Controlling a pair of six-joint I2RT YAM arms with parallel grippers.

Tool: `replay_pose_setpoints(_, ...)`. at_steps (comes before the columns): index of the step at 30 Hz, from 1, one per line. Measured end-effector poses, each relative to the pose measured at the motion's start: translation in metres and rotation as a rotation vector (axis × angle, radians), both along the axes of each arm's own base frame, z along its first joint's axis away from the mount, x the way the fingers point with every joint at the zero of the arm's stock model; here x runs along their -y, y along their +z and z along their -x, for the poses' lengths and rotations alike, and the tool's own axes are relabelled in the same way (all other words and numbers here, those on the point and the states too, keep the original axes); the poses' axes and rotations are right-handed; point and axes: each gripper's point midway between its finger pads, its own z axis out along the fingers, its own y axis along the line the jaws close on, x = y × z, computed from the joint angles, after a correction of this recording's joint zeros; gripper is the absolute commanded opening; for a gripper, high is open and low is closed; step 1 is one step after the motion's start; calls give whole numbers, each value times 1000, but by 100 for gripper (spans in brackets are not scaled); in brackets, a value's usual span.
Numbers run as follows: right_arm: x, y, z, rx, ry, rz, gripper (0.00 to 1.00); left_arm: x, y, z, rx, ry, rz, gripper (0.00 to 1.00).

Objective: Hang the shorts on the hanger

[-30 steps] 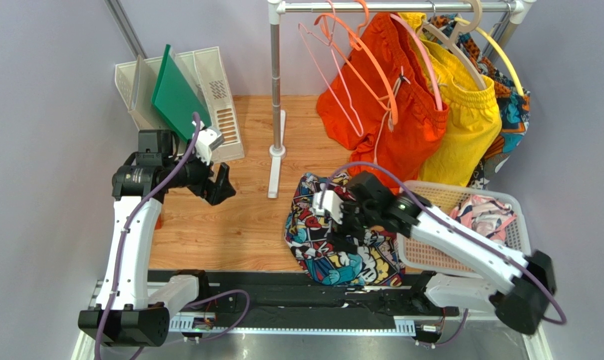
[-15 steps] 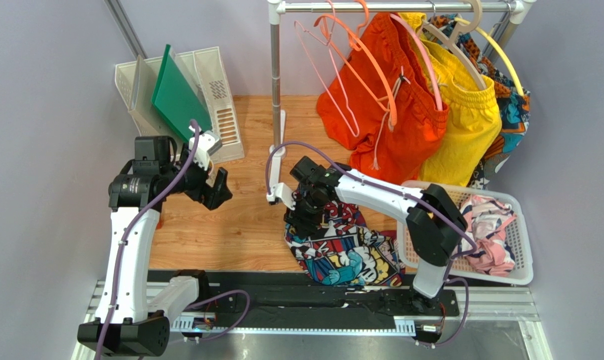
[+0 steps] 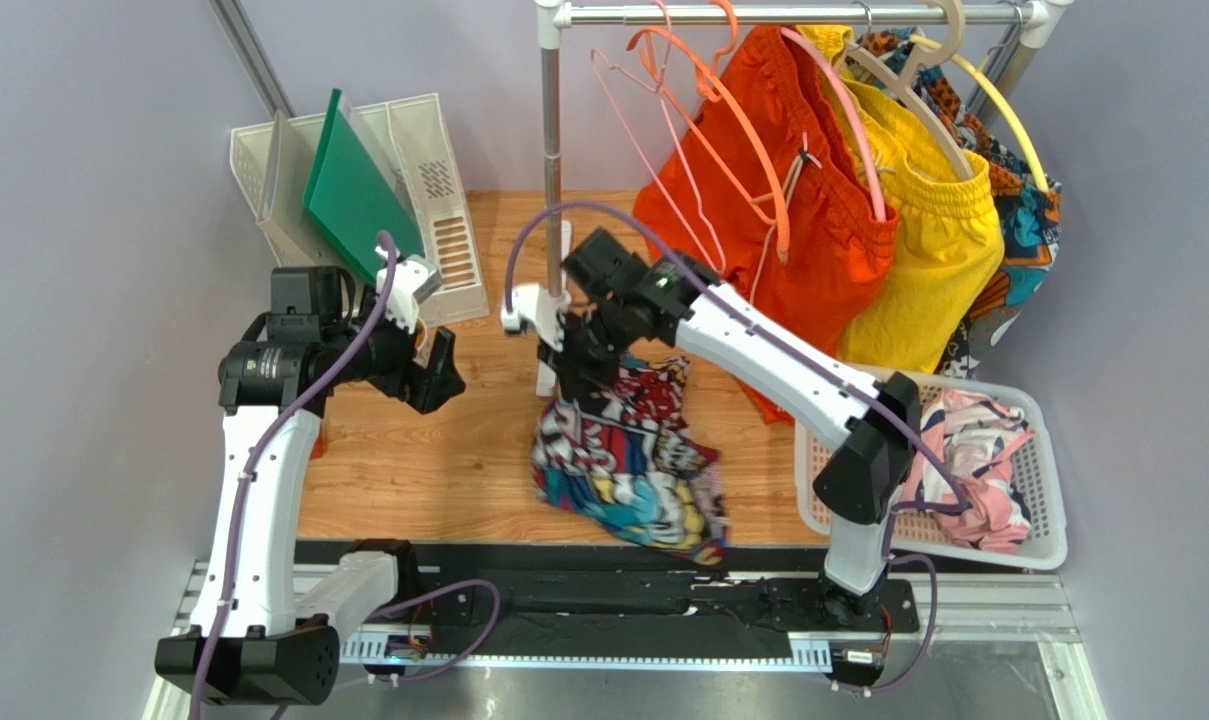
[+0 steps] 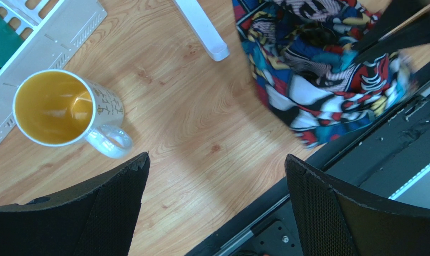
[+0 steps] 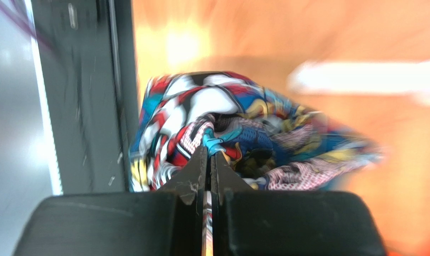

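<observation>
Dangling from one pinched fold, the shorts (image 3: 625,465) hang over the near middle of the table (image 3: 460,450), likely raised so the cloth drapes free for threading. The right gripper (image 3: 577,360) is clenched on their top edge, jaws pressed together around the fabric. The hanger (image 3: 642,143) hangs bare on the rail (image 3: 791,12), just beyond on the far side. To the left, the left gripper (image 3: 437,368) is spread wide and holds nothing, probably ready to assist.

a robot lab work cell: two arms (image 3: 257,503) bolted to a metal rail (image 3: 595,656) at the edge of a small wooden desk (image 3: 415,450), plain grey walls (image 3: 99,180) close around, a clothes rack (image 3: 552,165) and a plastic basket (image 3: 1055,495) set up as props.
</observation>
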Motion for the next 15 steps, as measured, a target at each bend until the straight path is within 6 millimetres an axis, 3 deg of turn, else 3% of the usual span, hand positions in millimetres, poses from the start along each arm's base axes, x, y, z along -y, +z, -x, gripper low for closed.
replay_pose_setpoints(2,-16,55,-16,103,-12,-120,0,0,3,-4,-6,10,8,98)
replay_pose_setpoints(4,-19,106,-21,199,-20,-227,0,1,9,-10,-6,22,20,98)
replay_pose_setpoints(6,-7,144,-12,262,-19,-302,0,2,14,-16,-3,31,33,98)
replay_pose_setpoints(8,22,165,13,298,-4,-343,0,5,17,-18,-1,29,50,98)
replay_pose_setpoints(10,57,157,46,307,28,-346,15,8,20,-19,2,19,69,98)
replay_pose_setpoints(11,72,143,61,300,46,-330,54,10,21,-19,4,9,78,98)
replay_pose_setpoints(13,108,91,98,238,95,-249,87,13,21,-18,8,-10,86,97)
replay_pose_setpoints(15,138,34,125,151,121,-137,93,14,17,-16,4,-39,81,97)
